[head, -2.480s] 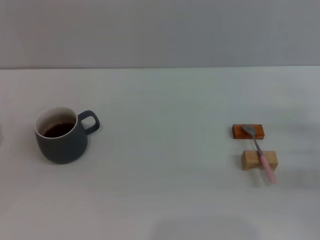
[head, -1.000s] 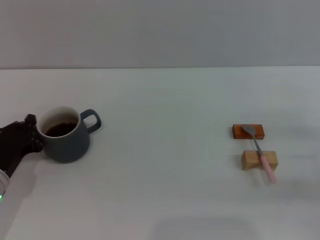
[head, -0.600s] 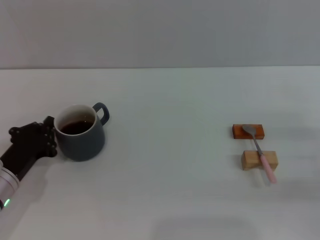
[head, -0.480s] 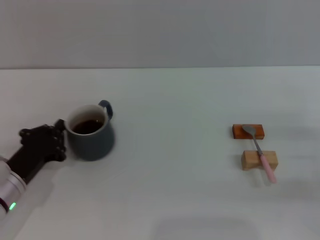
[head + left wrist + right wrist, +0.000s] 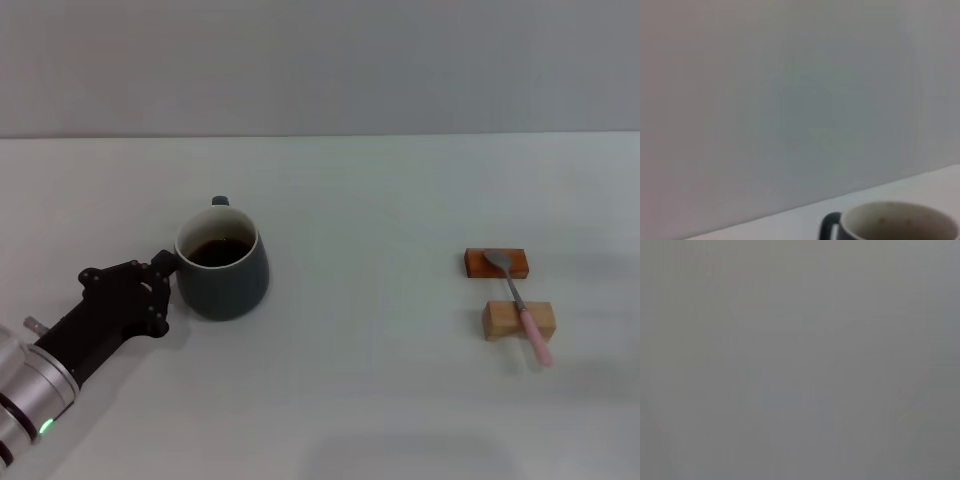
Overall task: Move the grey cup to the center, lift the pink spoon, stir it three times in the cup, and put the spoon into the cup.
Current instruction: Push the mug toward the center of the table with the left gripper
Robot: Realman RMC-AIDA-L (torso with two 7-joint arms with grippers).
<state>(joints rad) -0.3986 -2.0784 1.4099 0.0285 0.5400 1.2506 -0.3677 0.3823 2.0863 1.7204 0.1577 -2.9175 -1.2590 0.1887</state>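
Head view: left gripper [image 5: 160, 285] sits at lower left, pressed against the cup's [image 5: 222, 274] left side; its fingers are closed. Cup stands upright left of frame centre, dark liquid inside, handle facing away. Spoon [image 5: 519, 303] rests across two blocks [image 5: 519, 320] at right.

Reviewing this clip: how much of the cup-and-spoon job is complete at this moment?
Nothing is finished. In hand: the left gripper presses against the grey cup, which sits left of the table's middle, so the centring step is under way. Left to do: the pink spoon lies untouched across the orange-brown block and light wooden block, so lifting, three stirs and placing it in the cup all remain. The right gripper is out of sight.
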